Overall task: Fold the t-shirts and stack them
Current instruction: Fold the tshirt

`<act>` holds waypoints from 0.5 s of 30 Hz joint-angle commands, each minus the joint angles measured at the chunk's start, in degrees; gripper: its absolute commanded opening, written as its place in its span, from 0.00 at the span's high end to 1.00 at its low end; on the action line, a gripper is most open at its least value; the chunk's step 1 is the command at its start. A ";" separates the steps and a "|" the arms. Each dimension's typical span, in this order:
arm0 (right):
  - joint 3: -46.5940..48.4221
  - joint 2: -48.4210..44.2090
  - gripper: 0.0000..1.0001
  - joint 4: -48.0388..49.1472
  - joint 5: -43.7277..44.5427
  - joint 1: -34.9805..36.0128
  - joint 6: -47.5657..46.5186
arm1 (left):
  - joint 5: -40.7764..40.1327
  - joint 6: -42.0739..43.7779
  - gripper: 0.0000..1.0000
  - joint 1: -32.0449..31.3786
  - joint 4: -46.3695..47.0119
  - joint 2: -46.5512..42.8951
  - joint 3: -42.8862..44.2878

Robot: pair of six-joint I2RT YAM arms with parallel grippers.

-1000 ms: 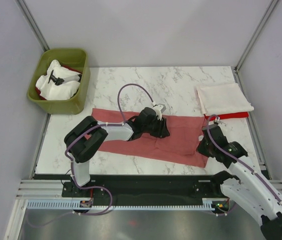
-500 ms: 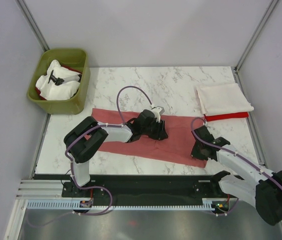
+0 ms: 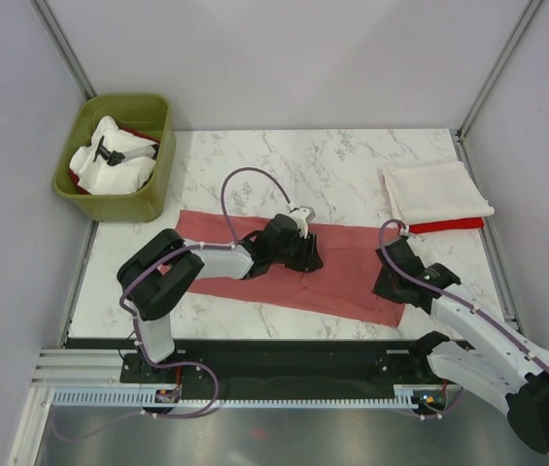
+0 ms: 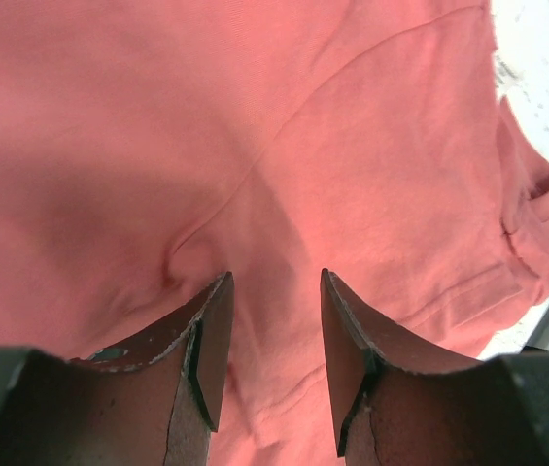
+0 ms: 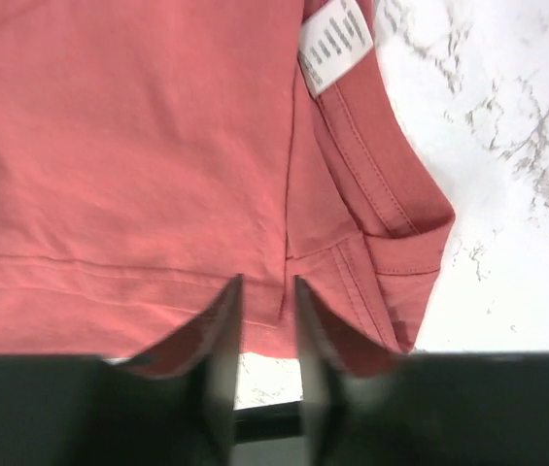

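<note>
While the salmon t-shirt (image 3: 352, 272) lies in a long strip across the middle of the desk (image 3: 332, 160), both arms are down on it, so I'd call this mid-fold: lengthwise fold done, crosswise fold to come. The white t-shirt (image 3: 437, 192) already sits folded on the red t-shirt (image 3: 446, 225) at the far right.

The left end effector (image 4: 274, 282) rests on the middle of the strip, released, with just a pucker of cloth beside one finger. The right end effector (image 5: 267, 286) is at the near right end with only a sliver of gap. It isn't pinching anything I can make out.

The next move probably needs a proper pinch on that end, then a carry across while the left pins the middle.

From overhead you get the pile and the green tub (image 3: 116, 204) of cloth. Only the wrist cameras show the gaps between the fingers, plus the neck tag (image 5: 334, 41) and the collar.
</note>
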 commanded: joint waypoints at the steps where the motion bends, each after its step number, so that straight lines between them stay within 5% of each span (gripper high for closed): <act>1: 3.69 0.92 0.62 -2.04 3.78 0.25 0.95 | -6.64 -1.94 0.51 0.35 2.10 -5.94 -3.08; 9: 0.54 8.04 0.45 6.65 1.93 0.25 2.00 | -22.36 -3.42 0.43 0.79 1.50 -18.60 -11.87; 15: 0.80 17.79 0.45 11.92 2.98 0.25 1.22 | -26.44 -8.70 0.41 5.43 -3.44 -23.08 -14.33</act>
